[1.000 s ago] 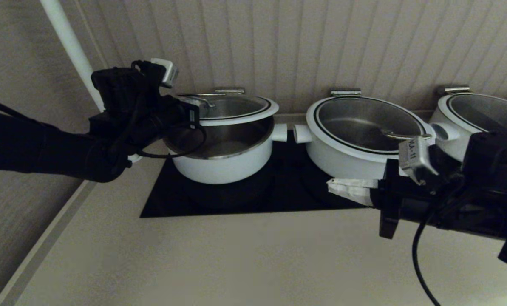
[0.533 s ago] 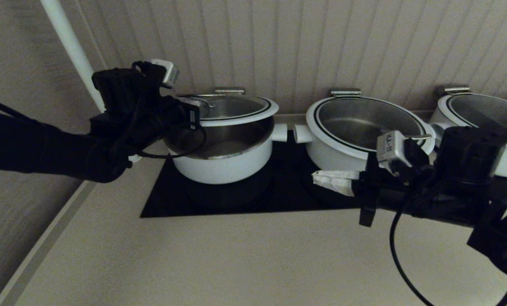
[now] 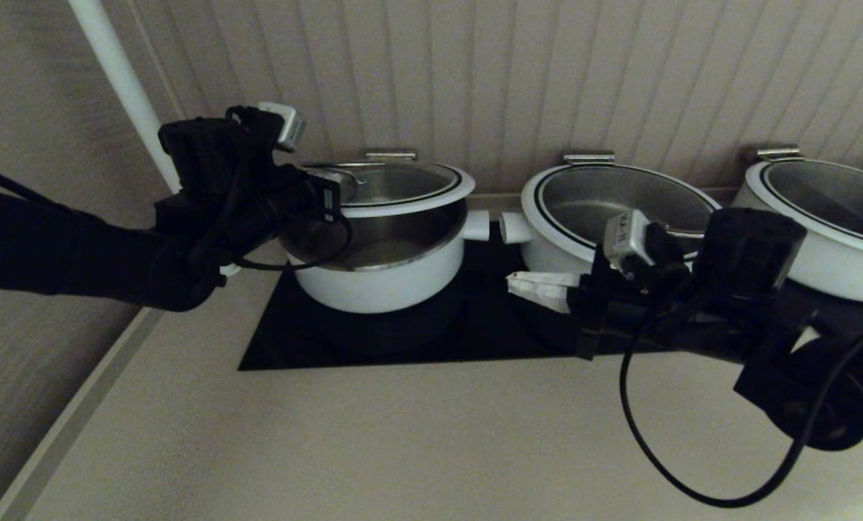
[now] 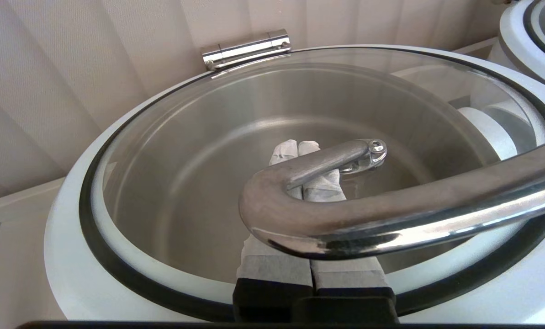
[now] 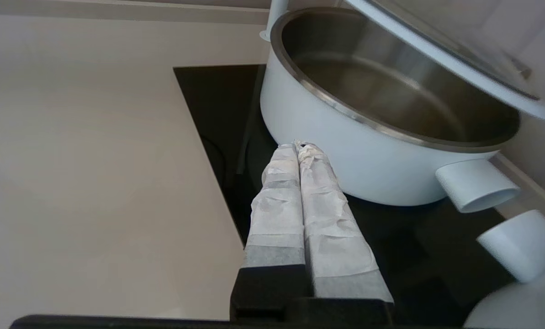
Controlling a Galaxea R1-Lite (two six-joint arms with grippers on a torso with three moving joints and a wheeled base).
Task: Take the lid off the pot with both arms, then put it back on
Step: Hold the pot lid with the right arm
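Note:
The pot point(image 3: 373, 284) stands on the left of a black cooktop, and its steel bowl also shows in the right wrist view point(image 5: 345, 151). The lid point(image 3: 409, 195) is raised at the front and tilted above the pot, with its back by the steel hinge bracket point(image 3: 390, 154). My left gripper point(image 4: 298, 147) is shut, its taped fingers pushed under the lid's wire loop handle point(image 4: 391, 214), which rests on them. My right gripper point(image 3: 512, 284) is shut and empty. It hovers over the cooktop, right of the pot and below its stub handle point(image 3: 477, 225). Its tips point(image 5: 301, 146) are close to the pot's wall.
A wider white pot point(image 3: 583, 271) with its lid on stands right of the task pot, behind my right arm. A third one point(image 3: 829, 246) is at the far right. The black cooktop point(image 3: 431, 336) lies on a beige counter point(image 3: 402, 449). A panelled wall is behind, with a white pipe point(image 3: 113, 72) at the left.
My right gripper has moved left across the cooktop toward the pot, still shut. My left gripper and the raised lid have hardly moved.

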